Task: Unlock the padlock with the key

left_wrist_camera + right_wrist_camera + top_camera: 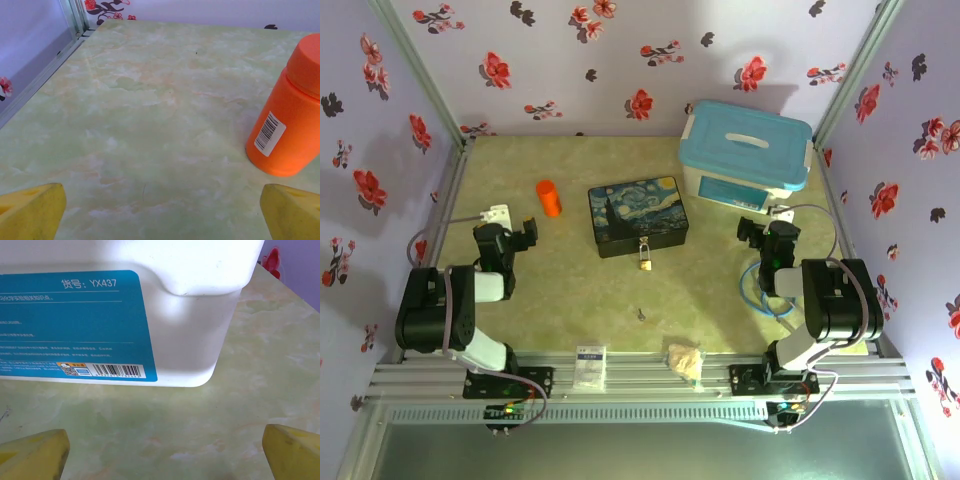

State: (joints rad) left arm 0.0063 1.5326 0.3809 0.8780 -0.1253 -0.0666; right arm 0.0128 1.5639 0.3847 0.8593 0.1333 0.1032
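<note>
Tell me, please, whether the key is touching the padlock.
Apart. The top external view shows the key lying on the table, with bare surface between it and the padlock.

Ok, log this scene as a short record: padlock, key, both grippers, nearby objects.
padlock: at the near side of the painted box, untouched
key: lying on the table, nearer the arms than the padlock, untouched
left gripper: open, empty, near the orange bottle
right gripper: open, empty, facing the blue-lidded container
</note>
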